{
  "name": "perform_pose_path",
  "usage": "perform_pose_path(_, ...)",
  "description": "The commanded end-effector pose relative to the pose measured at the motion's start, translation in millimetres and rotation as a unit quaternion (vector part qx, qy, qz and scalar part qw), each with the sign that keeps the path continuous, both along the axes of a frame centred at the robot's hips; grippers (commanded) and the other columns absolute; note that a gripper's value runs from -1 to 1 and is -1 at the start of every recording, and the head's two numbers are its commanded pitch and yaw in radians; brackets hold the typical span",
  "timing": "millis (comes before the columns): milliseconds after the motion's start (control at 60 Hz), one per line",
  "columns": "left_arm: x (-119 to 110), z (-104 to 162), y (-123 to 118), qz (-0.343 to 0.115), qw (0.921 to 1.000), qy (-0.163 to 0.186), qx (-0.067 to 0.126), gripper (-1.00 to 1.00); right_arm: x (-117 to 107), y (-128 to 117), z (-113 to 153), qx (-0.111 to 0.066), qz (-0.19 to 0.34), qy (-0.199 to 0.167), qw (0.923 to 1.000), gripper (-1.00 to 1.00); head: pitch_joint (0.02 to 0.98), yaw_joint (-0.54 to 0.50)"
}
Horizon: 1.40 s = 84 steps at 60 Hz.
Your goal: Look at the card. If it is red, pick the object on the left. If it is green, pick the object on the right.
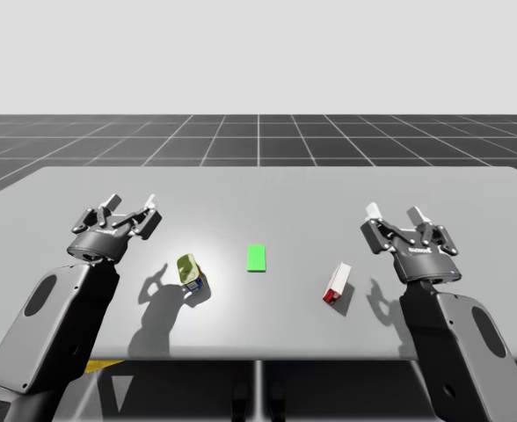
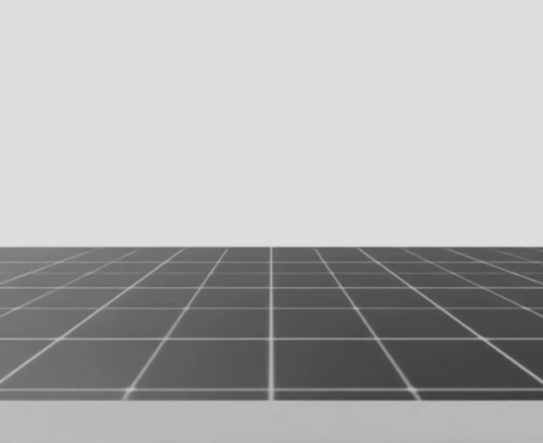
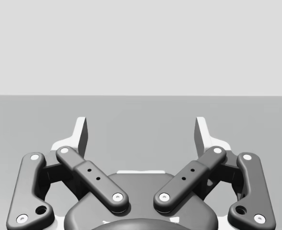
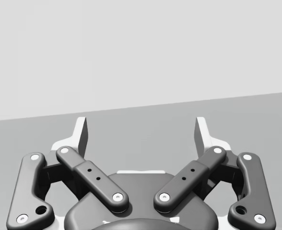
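Hovering above the bench (image 1: 258, 189) with nothing in them, both grippers have their fingers spread wide. My left gripper (image 1: 132, 205) hangs over the left part of the bench and my right gripper (image 1: 394, 214) over the right part. In each wrist view there is bare bench surface between and ahead of the fingers.

Nearest my right gripper is a red and white box (image 1: 337, 283). It lies flat near the front edge, right of the middle, just inward of the gripper and apart from it. Its red end points toward the front edge. At the middle of the bench a green card (image 1: 257, 258) lies flat. Left of the card, also near the front edge, is a yellow-green can (image 1: 189, 271), close to my left arm but not touching it.

My head is aimed level, past the far edge of the bench and out across the gridded floor (image 2: 271, 323).

I judge the task to be at its first step: the card has to be read and nothing has been picked. The card is green, so the thing to take is the one on the right, the box. My head should tip down toward the middle of the bench. My right gripper should then move inward and toward the front edge until it is over the box. There it should turn so its fingers straddle the box's narrow width, lower, and close. My left arm can stay where it is, away from the can.
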<state>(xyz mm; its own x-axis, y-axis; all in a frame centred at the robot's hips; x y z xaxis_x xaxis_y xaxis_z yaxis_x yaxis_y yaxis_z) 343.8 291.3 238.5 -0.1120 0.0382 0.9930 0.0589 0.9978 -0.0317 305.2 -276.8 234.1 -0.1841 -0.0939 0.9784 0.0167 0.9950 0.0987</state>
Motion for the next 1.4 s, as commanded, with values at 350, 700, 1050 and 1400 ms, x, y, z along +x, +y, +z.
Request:
perform_pose_path(350, 0.0, -0.5, -0.7, -0.002, 1.0, 0.002, 0.0, -1.0, 1.0, -1.1, 0.5, 0.0, -0.015, -0.004, 0.9999, -1.0, 0.174, 0.01)
perform_pose_path(700, 0.8, -0.6, -0.8, -0.003, 1.0, 0.002, 0.003, -1.0, 3.4, -0.5, -1.9, -0.006, -0.036, -0.018, 0.9992, -1.0, 0.494, 0.02)
perform_pose_path(1050, 0.5, 0.0, -2.6, -0.008, 0.9999, -0.001, 0.009, -1.0, 4.2, -1.2, -1.6, -0.01, -0.039, -0.02, 0.999, -1.0, 0.743, 0.02)
perform_pose_path(1400, -0.3, 0.3, -5.0, -0.011, 0.9999, -0.001, 0.012, -1.0, 4.9, -1.3, -1.5, -0.015, -0.039, -0.021, 0.9989, -1.0, 0.826, 0.01)
